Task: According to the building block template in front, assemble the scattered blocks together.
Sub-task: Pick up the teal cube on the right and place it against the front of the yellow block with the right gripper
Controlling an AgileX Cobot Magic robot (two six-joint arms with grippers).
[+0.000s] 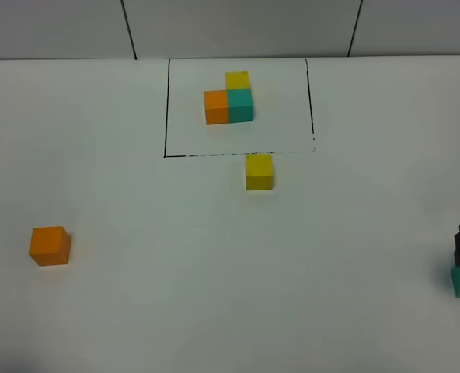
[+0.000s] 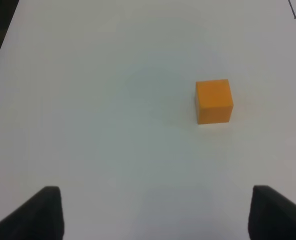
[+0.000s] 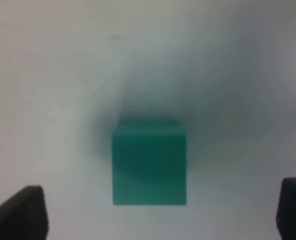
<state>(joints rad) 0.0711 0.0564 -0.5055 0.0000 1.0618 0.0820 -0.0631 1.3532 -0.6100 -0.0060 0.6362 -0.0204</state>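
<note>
While both pincers stand spread wide and grasp nothing, three loose cubes lie well apart on the white tabletop (image 1: pixel 137 311). The left pincer (image 2: pixel 155 215) is released, and the small matte orange cube (image 2: pixel 214 101) sits ahead of it, untouched, far to the left in the high view. The right pincer (image 3: pixel 158 212) is likewise released. The small matte teal cube (image 3: pixel 149 165) lies below its dark fingertips and touches neither, at the right edge of the high view. The small matte yellow cube (image 1: pixel 259 172) rests just outside the front line of the thin black-lined rectangular template (image 1: pixel 280 116). Inside that frame, the framed trio (image 1: pixel 228 101) of orange, teal and yellow cubes sits touching in an L.
</note>
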